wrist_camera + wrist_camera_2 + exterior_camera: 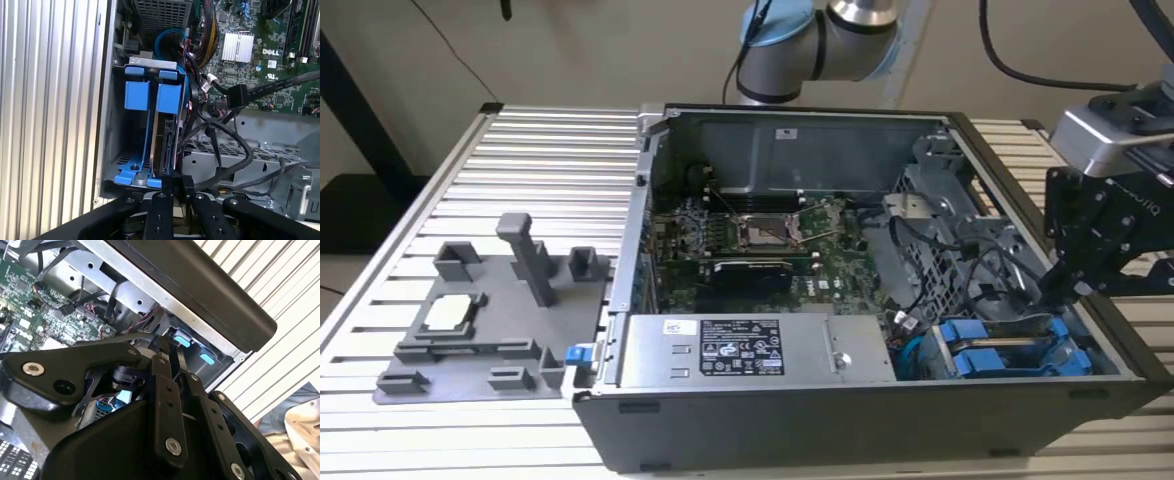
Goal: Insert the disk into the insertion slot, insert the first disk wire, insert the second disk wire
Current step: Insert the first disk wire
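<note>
Insertion step: gripper point(178, 184), fingers nearly closed, at edge of disk point(165, 136) in insertion slot point(111, 150); seating likely needs straight push

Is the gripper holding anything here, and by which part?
Cannot be told. The gripper sits at the end of the disk in its slot.

Blue-framed disk point(165, 145) on edge in the grey insertion slot point(125, 161).
</note>
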`<move>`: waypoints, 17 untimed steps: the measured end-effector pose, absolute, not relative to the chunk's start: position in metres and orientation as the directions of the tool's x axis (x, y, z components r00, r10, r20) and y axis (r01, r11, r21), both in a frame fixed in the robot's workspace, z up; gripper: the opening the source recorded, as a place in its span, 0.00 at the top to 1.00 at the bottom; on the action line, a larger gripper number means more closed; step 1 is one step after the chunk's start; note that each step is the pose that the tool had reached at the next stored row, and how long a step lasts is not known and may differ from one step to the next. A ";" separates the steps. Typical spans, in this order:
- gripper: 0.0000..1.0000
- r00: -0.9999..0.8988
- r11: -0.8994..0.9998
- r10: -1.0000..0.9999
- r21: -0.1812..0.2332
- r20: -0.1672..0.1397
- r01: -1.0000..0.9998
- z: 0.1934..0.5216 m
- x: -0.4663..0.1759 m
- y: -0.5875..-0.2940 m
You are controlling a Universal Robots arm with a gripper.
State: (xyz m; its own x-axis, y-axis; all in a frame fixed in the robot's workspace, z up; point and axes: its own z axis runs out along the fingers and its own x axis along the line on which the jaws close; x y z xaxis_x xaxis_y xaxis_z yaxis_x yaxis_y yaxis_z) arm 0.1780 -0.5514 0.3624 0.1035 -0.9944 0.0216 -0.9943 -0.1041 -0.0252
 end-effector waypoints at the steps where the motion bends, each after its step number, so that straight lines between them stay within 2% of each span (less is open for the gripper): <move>1: 0.81 0.102 -0.102 -0.995 -0.024 0.021 -0.994 0.362 0.177 -0.552; 17: 0.81 0.072 -0.073 -0.997 -0.023 0.017 -0.997 0.354 0.166 -0.560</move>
